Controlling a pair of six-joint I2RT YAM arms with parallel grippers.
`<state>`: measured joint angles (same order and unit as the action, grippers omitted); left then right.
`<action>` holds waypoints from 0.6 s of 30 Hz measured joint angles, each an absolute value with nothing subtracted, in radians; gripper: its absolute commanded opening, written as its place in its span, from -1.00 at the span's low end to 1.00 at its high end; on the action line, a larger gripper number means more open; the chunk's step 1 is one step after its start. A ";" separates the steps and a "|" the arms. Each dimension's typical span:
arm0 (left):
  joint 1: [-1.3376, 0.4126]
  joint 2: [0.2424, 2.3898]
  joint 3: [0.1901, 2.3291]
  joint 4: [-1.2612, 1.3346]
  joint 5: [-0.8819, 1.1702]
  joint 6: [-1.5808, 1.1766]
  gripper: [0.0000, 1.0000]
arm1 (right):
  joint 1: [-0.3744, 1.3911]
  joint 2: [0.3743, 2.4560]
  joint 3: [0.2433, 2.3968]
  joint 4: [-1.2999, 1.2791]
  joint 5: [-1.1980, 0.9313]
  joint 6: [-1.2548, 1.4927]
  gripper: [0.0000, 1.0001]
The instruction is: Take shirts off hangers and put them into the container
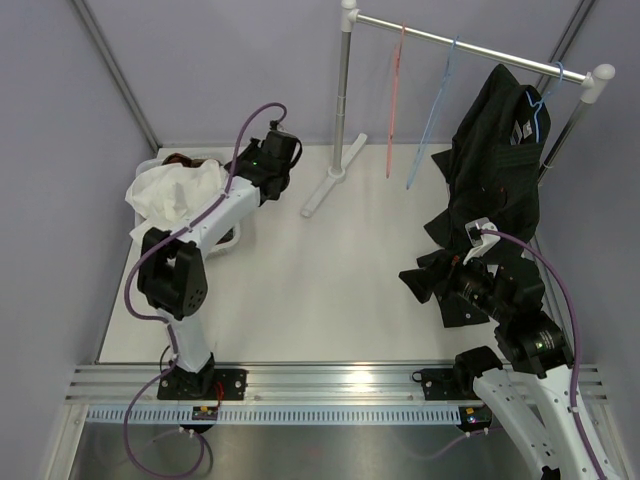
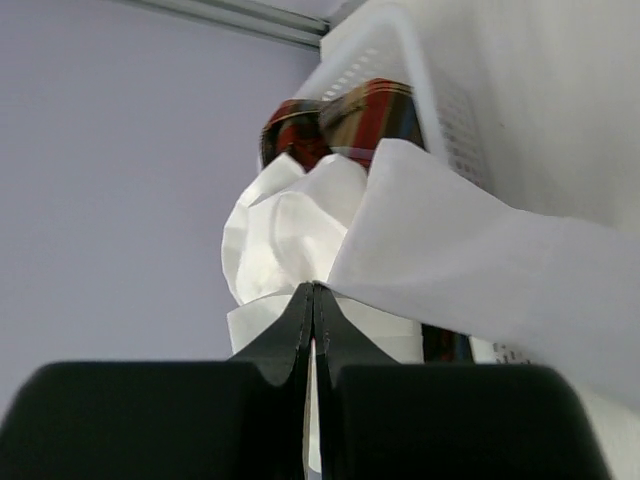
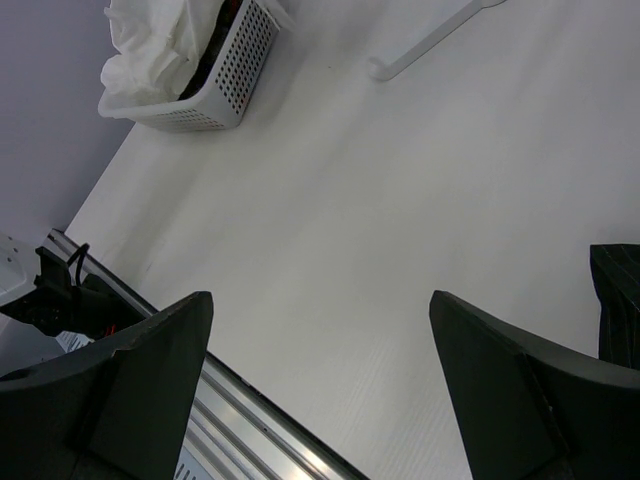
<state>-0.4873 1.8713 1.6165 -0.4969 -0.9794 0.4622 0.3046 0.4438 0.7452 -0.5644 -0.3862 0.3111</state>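
Left gripper [image 2: 313,290] is moving, fully closed, at the white shirt [image 2: 285,230], which is spilling over the basket [image 2: 450,125] rim; a caught fold could drag it out on retreat. Right gripper [image 3: 318,300] is waiting wide open, empty.

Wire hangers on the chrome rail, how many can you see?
3. A bare pink-red wire hanger hangs leftmost on the chrome rail, a bare light blue wire hanger beside it, and a second light blue wire hanger at the right end carries the black shirt. None appear hidden.
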 measured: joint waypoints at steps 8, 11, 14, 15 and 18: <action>-0.334 1.752 1.574 -0.498 -1.013 0.323 -1.00 | 0.305 0.444 0.745 -0.564 -0.386 0.311 0.99; -0.268 1.685 1.511 -0.504 -1.007 0.245 -1.00 | 0.305 0.444 0.746 -0.564 -0.386 0.311 0.99; -0.218 1.634 1.442 -0.506 -0.995 0.163 -1.00 | 0.305 0.444 0.746 -0.564 -0.386 0.311 0.99; -0.208 1.624 1.419 -0.502 -0.991 0.139 -1.00 | 0.305 0.444 0.746 -0.564 -0.386 0.311 0.99; -0.197 1.631 1.356 -0.512 -0.976 0.078 -1.00 | 0.305 0.444 0.745 -0.564 -0.386 0.311 0.99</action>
<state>-0.1970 1.6306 1.3560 -0.5117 -0.9760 0.0780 0.3046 0.4442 0.7452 -0.5644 -0.3862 0.3111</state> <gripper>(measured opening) 0.008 0.993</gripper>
